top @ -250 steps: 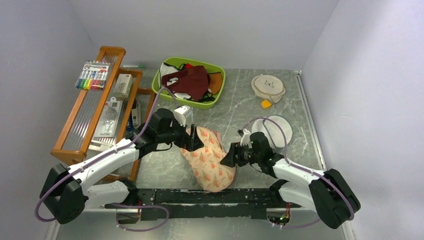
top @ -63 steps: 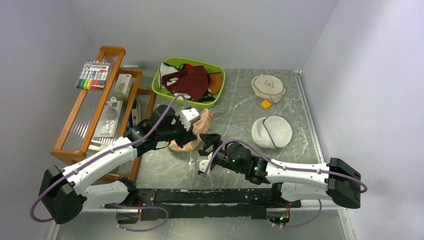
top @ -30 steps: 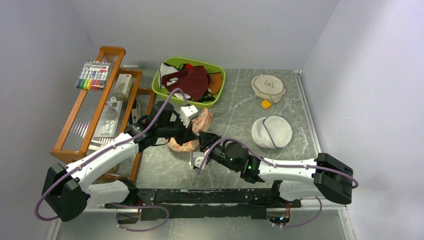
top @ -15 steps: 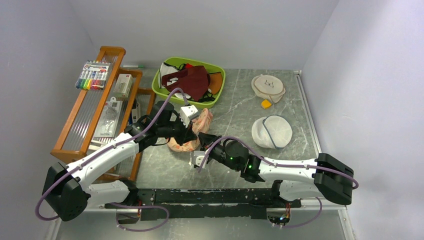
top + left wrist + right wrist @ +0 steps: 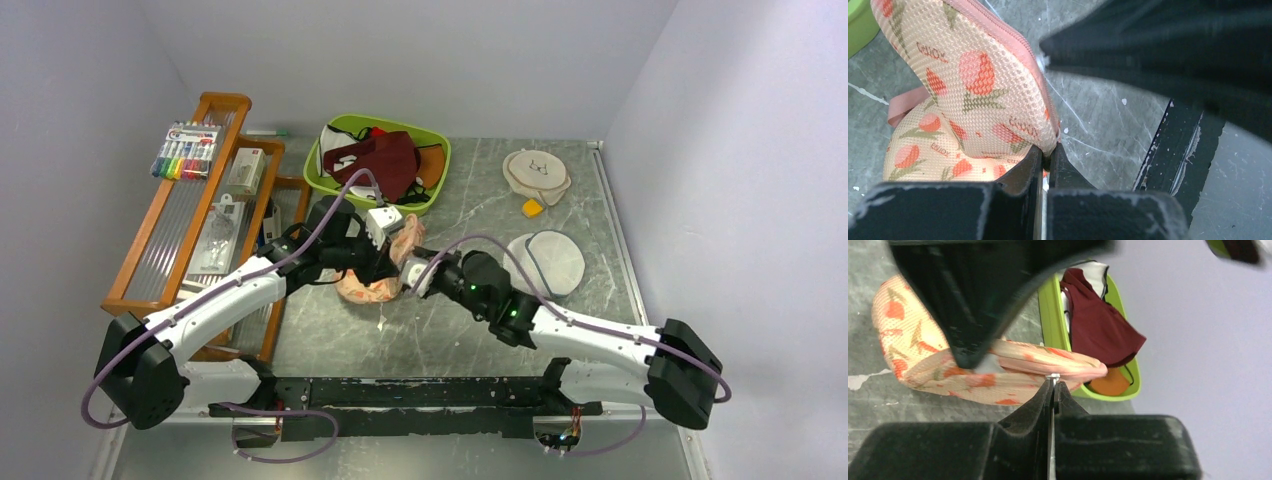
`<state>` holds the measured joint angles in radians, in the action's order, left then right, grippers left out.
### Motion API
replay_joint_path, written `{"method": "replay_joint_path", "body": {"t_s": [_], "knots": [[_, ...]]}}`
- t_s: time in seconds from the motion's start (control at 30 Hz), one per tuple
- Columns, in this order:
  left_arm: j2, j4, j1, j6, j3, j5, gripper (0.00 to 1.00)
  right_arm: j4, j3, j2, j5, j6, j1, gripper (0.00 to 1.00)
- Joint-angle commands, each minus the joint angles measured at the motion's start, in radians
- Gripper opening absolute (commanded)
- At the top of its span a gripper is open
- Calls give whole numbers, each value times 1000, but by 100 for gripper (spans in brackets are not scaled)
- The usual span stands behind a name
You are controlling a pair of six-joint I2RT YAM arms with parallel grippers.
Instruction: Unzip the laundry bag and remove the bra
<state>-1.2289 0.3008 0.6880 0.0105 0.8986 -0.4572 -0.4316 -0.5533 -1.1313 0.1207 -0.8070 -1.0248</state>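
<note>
You're on the unzipping step: your left fingers (image 5: pixel 1034 161) are clamped shut on the edge of the laundry bag (image 5: pixel 973 90), your right fingers (image 5: pixel 1060 399) pinched closed on what looks like the small metal zip pull (image 5: pixel 1052 376). Next, I judge, draw that pull along the pink zip edging (image 5: pixel 1013 36) while the left holds firm. The bag sits folded at centre of the overhead frame, just below the green bin (image 5: pixel 443 158); cream, red-and-green print, no bra showing

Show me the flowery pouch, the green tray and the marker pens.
Flowery pouch (image 5: pixel 973 95), left wrist view, printed side.
Green tray (image 5: pixel 442 165), top view, right rim.
Marker pens (image 5: pixel 185 152), top view, pack's middle.
</note>
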Motion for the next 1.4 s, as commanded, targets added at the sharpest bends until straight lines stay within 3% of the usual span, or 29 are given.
{"method": "replay_joint_path", "body": {"t_s": [0.0,0.17,0.27,0.5,0.63,0.73,0.93,1.0,1.23,1.37], "knots": [[5,43,-5,20,10,-48,7,54,-21,67,-29,234,119,0],[8,40,-4,20,2,-37,7,141,-103,43,-228,571,298,0],[-2,49,-4,22,7,-33,7,243,-192,-34,-206,757,341,0],[-11,52,-4,36,9,-61,7,229,-151,-85,-244,949,392,0],[-14,82,-4,55,25,-18,7,199,-137,-74,-423,1062,431,0],[1,82,-4,62,29,-32,26,182,-112,-45,-505,1056,430,0],[73,8,-4,43,-3,-104,71,159,-31,37,-492,1072,430,0],[106,-33,-3,-8,-12,-107,81,132,-1,58,-513,1087,427,0],[124,-375,0,-417,-145,-35,80,8,105,114,-536,1146,395,0],[57,-400,59,-501,-128,50,79,-48,148,135,-534,1178,373,0]]}}
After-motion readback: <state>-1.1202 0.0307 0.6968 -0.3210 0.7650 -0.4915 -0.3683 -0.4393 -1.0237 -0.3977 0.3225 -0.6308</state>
